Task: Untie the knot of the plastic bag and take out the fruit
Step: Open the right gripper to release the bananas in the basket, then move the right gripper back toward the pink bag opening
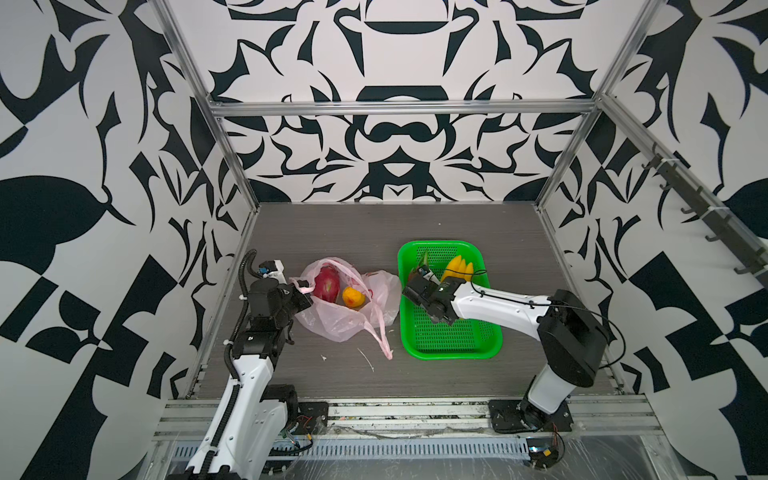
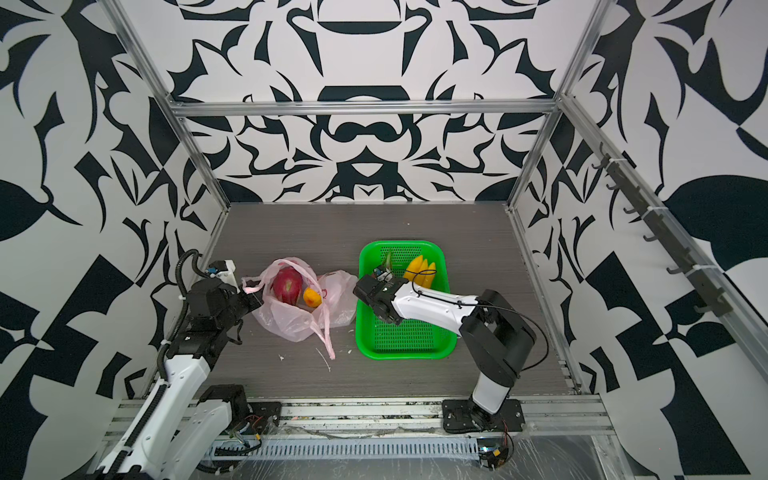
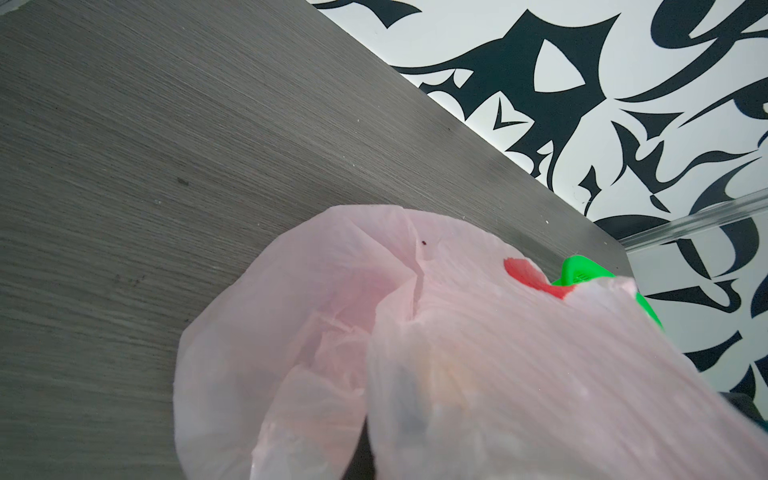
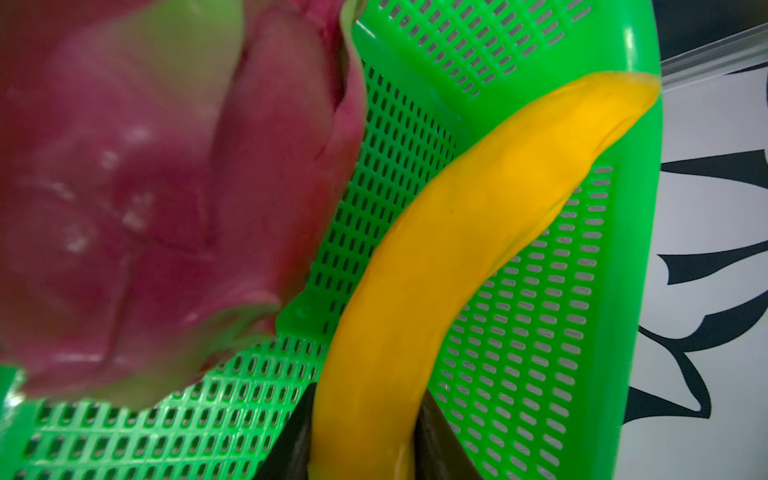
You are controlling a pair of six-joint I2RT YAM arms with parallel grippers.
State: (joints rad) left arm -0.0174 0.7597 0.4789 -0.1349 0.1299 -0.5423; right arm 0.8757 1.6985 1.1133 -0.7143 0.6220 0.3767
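Note:
The pale pink plastic bag (image 1: pixel 332 322) (image 2: pixel 286 324) lies open on the grey table, its loop handles (image 1: pixel 382 336) trailing loose; the knot is undone. Inside it sit a magenta dragon fruit (image 1: pixel 326 284) and a round orange-yellow fruit (image 1: pixel 352 297). My left gripper (image 1: pixel 305 293) (image 2: pixel 255 296) is shut on the bag's left rim; in the left wrist view the film (image 3: pixel 457 332) hides the fingers. Over the green basket (image 1: pixel 453 353), my right gripper (image 1: pixel 446 279) (image 4: pixel 363 449) is opening around one of the yellow bananas (image 1: pixel 457 268) (image 4: pixel 457 249). A second dragon fruit (image 4: pixel 124 187) lies beside them in the basket.
The basket (image 2: pixel 405 353) stands just right of the bag, almost touching it. White scraps (image 1: pixel 365 359) lie on the table in front of the bag. Aluminium posts and patterned walls close in the table on three sides; a rail runs along the front.

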